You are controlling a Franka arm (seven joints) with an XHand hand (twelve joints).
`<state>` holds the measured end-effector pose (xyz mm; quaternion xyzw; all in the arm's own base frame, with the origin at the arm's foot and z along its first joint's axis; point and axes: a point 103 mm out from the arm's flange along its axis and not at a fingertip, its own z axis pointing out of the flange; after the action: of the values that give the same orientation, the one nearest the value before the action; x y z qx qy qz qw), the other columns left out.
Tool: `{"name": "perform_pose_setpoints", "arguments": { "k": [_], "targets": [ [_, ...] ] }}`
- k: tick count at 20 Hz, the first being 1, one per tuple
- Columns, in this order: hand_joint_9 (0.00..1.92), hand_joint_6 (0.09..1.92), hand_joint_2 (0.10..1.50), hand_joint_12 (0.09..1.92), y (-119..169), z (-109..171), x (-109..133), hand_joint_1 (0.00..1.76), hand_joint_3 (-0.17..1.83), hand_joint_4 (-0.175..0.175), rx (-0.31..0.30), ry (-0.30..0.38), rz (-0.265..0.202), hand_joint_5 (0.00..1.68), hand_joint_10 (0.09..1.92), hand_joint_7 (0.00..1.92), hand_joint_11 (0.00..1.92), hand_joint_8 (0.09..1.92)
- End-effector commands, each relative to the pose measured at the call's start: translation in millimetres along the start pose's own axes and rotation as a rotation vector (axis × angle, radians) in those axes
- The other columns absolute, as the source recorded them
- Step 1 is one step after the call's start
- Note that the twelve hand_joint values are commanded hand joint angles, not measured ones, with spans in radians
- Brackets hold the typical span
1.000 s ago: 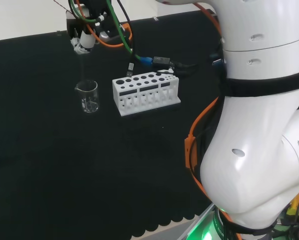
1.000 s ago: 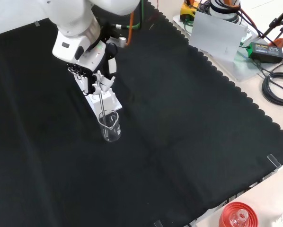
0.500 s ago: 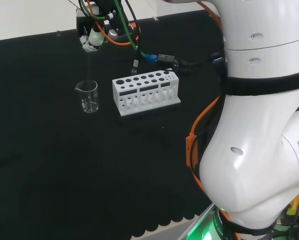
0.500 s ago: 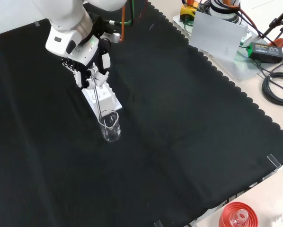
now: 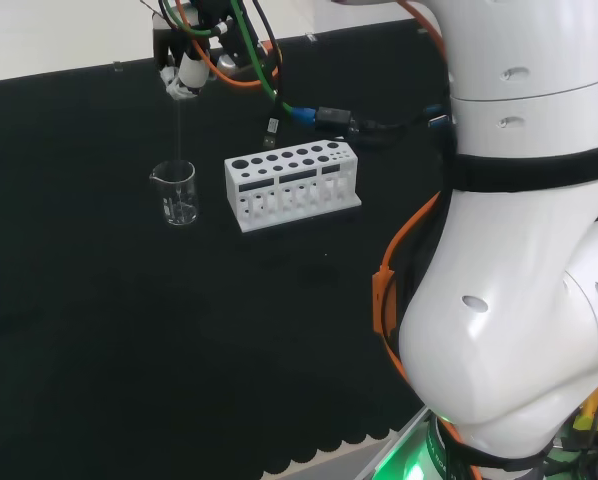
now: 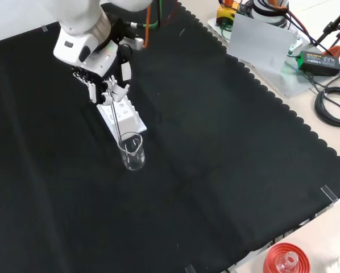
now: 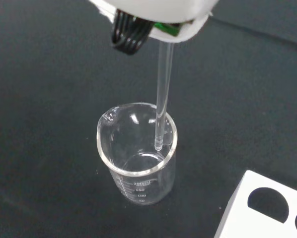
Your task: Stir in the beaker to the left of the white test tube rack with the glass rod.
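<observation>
- The beaker [image 5: 178,193] is seen upright on the black cloth of the tabletop [image 5: 99,330]; in the head view it stands just left of the white test tube rack [image 5: 292,185], with a small gap between them.
- In the front view the beaker [image 6: 132,151] is seen in front of the rack [image 6: 123,117], close to its near end.
- The glass rod [image 7: 162,94] is pinched by the curled fingers of the hand [image 6: 107,91], which is held well above the beaker.
- The rod [image 5: 179,125] hangs nearly upright from the hand [image 5: 184,72] down toward the beaker.
- In the wrist view the rod's lower tip is seen inside the beaker [image 7: 137,153], just below the rim and close to one side of the wall.
- Whether any liquid is in the beaker cannot be told.
</observation>
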<state>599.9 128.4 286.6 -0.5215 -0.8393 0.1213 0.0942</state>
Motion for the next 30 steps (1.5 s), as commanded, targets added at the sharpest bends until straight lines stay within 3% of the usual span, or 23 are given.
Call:
{"name": "perform_pose_setpoints", "arguments": {
  "k": [1,7,9,14,23,30],
  "targets": [
    [1.72,1.05,0.69,0.93,-43.7,19.9,4.6,1.19,0.77,-0.175,0.020,-0.004,0.025,1.08,0.69,1.60,1.69,0.84],
    [1.72,1.04,0.69,0.93,-52.2,20.8,5.8,1.19,0.77,-0.175,0.024,0.016,0.032,1.08,0.69,1.60,1.69,0.84],
    [1.72,1.04,0.69,0.93,-52.2,20.3,6.2,1.19,0.77,-0.175,-0.008,0.047,0.023,1.08,0.69,1.60,1.69,0.84],
    [1.72,1.04,0.69,0.93,-67.2,24.3,20.4,1.19,0.77,-0.175,0.005,0.001,0.031,1.08,0.69,1.60,1.69,0.84],
    [1.72,1.04,0.69,0.93,-48.2,11.6,51.4,1.19,0.77,-0.175,0.015,-0.027,-0.020,1.08,0.69,1.60,1.69,0.84],
    [1.72,1.04,0.69,0.93,-34.0,7.8,54.6,1.19,0.77,-0.175,0.011,-0.021,-0.028,1.08,0.69,1.60,1.69,0.84]
  ]
}}
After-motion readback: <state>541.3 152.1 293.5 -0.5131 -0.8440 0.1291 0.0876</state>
